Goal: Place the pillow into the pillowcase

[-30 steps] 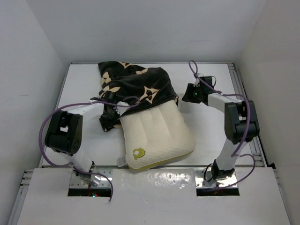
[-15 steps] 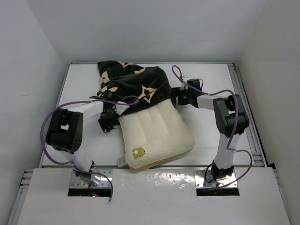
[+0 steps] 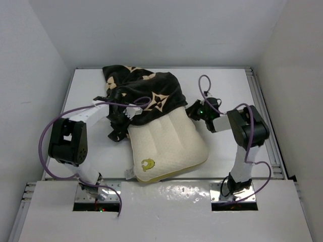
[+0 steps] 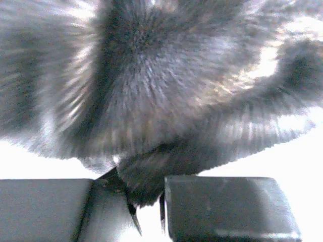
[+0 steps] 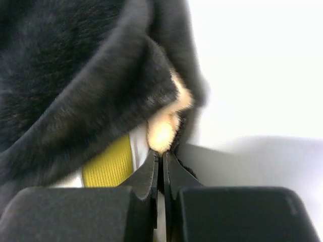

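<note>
The cream pillow (image 3: 169,143) lies mid-table with its far end inside the black flower-print pillowcase (image 3: 146,91); its logo end sticks out toward me. My left gripper (image 3: 119,110) is at the case's left edge, shut on a fold of its dark plush (image 4: 166,91); in the left wrist view the gripper (image 4: 148,204) pinches that fold. My right gripper (image 3: 193,111) is at the case's right corner. In the right wrist view it (image 5: 161,159) is shut on the case's hem, where a tan tuft (image 5: 162,135) shows, beside the pillow's yellow-green band (image 5: 108,164).
The white table (image 3: 227,146) is boxed in by white walls at the left, back and right. A metal rail (image 3: 267,126) runs along the right edge. Purple cables loop from both arms over the table.
My right gripper has moved left and toward me, from open table to the pillowcase's right corner. The left gripper has shifted slightly away, still holding the case's left edge.
</note>
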Controlling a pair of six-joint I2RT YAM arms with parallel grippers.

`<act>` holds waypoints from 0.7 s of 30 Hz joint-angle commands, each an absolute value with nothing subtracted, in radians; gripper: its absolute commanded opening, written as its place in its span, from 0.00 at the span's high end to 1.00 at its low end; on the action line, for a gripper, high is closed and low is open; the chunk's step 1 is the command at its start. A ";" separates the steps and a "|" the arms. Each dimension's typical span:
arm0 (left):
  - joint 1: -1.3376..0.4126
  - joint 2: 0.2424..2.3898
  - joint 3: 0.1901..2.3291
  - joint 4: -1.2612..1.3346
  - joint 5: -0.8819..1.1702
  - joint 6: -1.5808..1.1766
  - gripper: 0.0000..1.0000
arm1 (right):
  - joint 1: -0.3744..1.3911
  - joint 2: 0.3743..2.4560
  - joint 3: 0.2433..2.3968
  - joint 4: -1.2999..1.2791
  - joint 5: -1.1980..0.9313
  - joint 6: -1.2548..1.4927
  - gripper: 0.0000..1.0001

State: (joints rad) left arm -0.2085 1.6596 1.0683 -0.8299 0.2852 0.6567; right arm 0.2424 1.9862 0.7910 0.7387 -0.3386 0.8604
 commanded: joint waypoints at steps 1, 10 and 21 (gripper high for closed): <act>-0.187 1.571 1.196 -0.919 0.469 0.704 1.00 | 0.216 1.763 0.674 0.887 -0.230 1.168 1.00; -0.124 1.537 1.521 -1.100 0.742 0.701 1.00 | 0.247 1.260 0.779 0.104 -0.155 1.391 1.00; 0.060 1.986 2.109 -1.257 0.667 0.451 1.00 | 0.008 1.220 0.767 0.164 -0.350 1.834 1.00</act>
State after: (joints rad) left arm 0.0147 1.8774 1.9205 -1.1828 0.6525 0.5327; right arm 0.0242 1.2411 0.7841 0.0811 -0.2684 1.6028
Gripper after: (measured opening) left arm 0.070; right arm 0.009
